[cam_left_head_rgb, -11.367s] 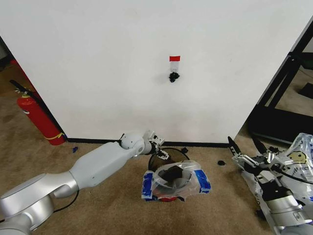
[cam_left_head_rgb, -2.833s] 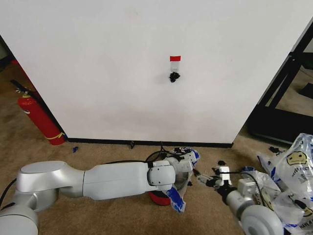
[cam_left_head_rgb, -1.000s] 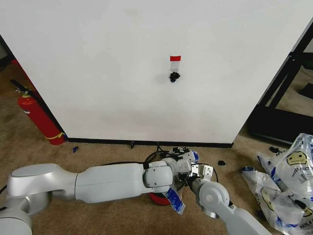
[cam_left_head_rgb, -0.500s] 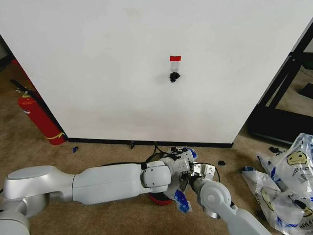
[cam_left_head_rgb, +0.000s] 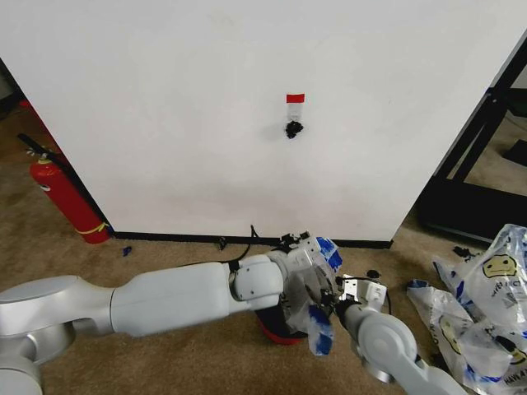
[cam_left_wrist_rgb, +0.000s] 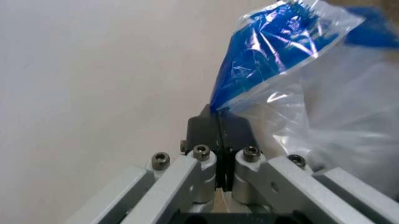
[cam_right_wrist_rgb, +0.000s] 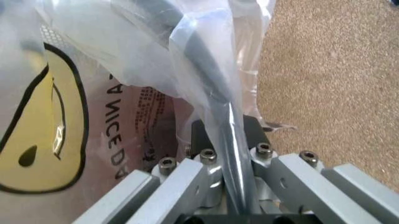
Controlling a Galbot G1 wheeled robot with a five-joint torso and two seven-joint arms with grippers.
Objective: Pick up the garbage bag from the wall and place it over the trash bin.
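My left gripper [cam_left_wrist_rgb: 218, 122] has its two dark pads pressed flat together on the blue-printed edge of the garbage bag [cam_left_wrist_rgb: 293, 88], a pinch on thin film rather than a bulk hold, which I judge is meant to keep one side of the bag's mouth taut. In the head view this left gripper [cam_left_head_rgb: 303, 247] sits low near the wall [cam_left_head_rgb: 206, 107], above the trash bin [cam_left_head_rgb: 278, 327], whose red base shows beneath my forearm. My right gripper [cam_right_wrist_rgb: 227, 130] is likewise clamped, its pads closed on a gathered fold of the same clear film, with the yellow smiley face and dark lettering beside it; in the head view the right gripper [cam_left_head_rgb: 339, 303] lies just beside the bin on the side away from the left one. Holding opposite edges in this way spreads the garbage bag [cam_left_head_rgb: 317, 284] between the two claws, so that the opening can be drawn down around the bin's rim; the bag hangs draped against the bin, and I judge it only partly seated, since blue patches dangle outside it. On the wall above, the red tape tag [cam_left_head_rgb: 295, 98] and black hook [cam_left_head_rgb: 291, 128] stand bare. A heap of similar smiley bags [cam_left_head_rgb: 482, 313] lies well apart on the carpet at my right, and a red fire extinguisher [cam_left_head_rgb: 64, 197] leans at the wall's left end.
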